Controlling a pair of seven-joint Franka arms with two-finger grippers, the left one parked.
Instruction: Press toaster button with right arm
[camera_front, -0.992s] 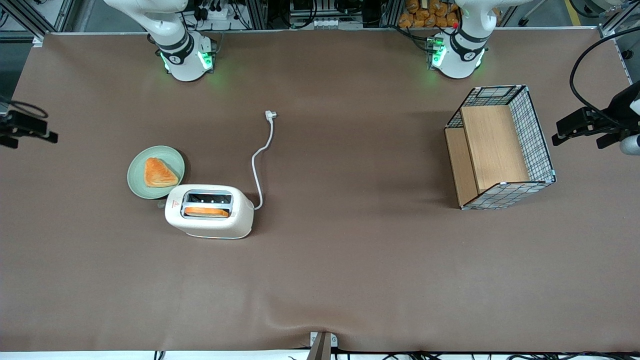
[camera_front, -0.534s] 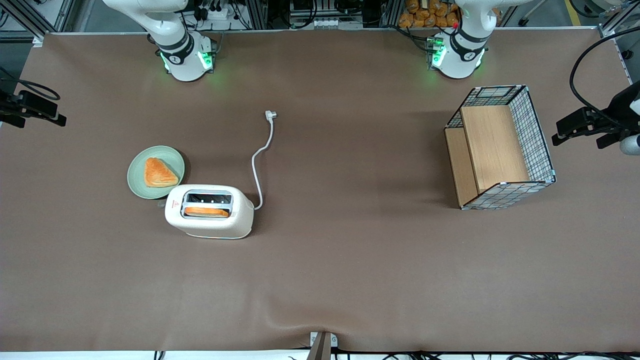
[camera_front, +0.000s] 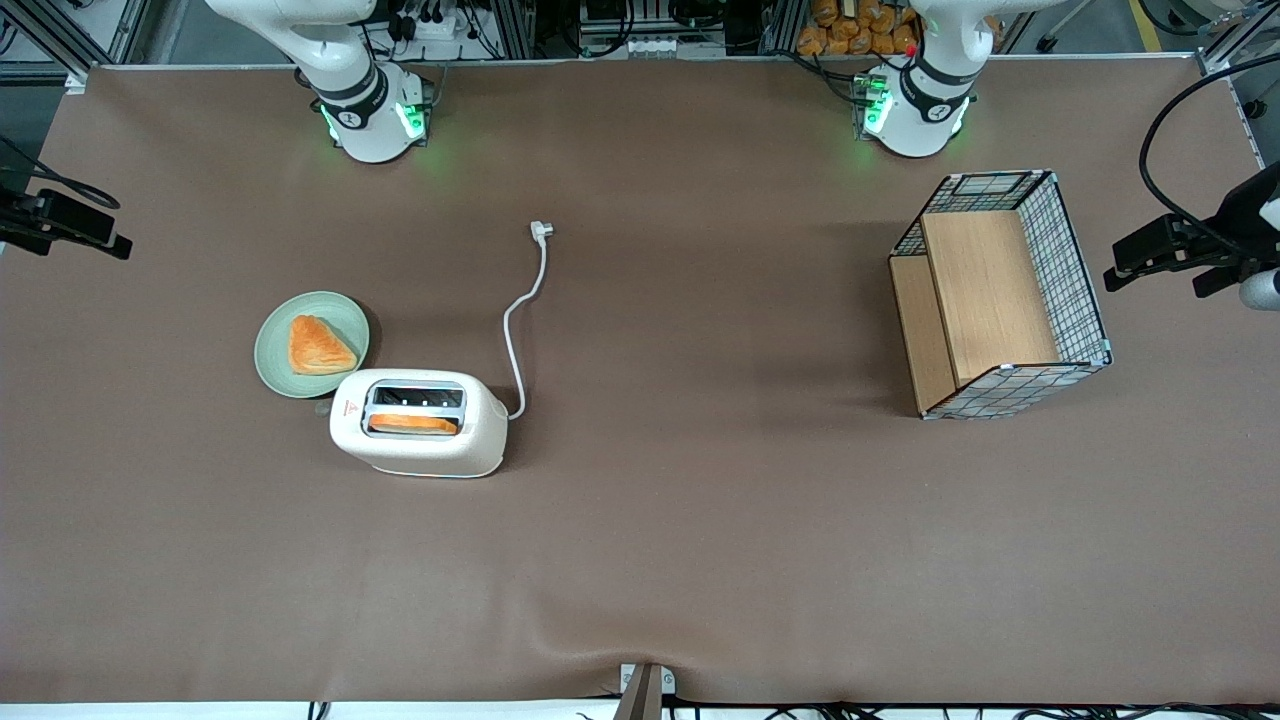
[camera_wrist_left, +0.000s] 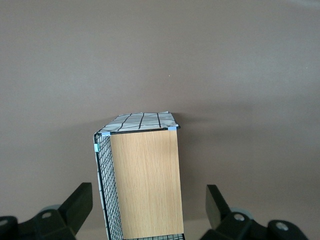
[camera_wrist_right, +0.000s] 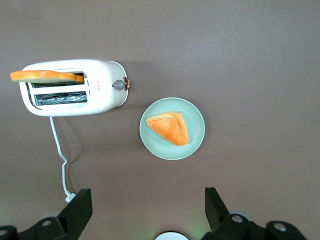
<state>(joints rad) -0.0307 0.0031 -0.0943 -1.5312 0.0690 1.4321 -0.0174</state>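
A: Toaster (camera_front: 418, 424) on table (camera_front: 700, 540), toward working arm's end, just beside green plate (camera_front: 311, 344) holding 1 triangular pastry (camera_front: 318, 346). Orange slice (camera_front: 412, 423) up in the slot nearer the front camera.

B: Button?

A: Barely visible from front. Clear in wrist view: toaster button (camera_wrist_right: 119, 85), grey tab on the narrow end facing the plate.

B: Gripper?

A: Gripper (camera_front: 60, 222) high at table's edge, well apart from toaster, partly cut off in front view. Fingers (camera_wrist_right: 77, 210) spread wide in wrist view, nothing between them, tips in view.

B: Cord?

A: Cord (camera_front: 522, 320) loose on table, plug (camera_front: 541, 231) lying free. Wire basket (camera_front: 1000, 295) tipped on its side toward parked arm's end.
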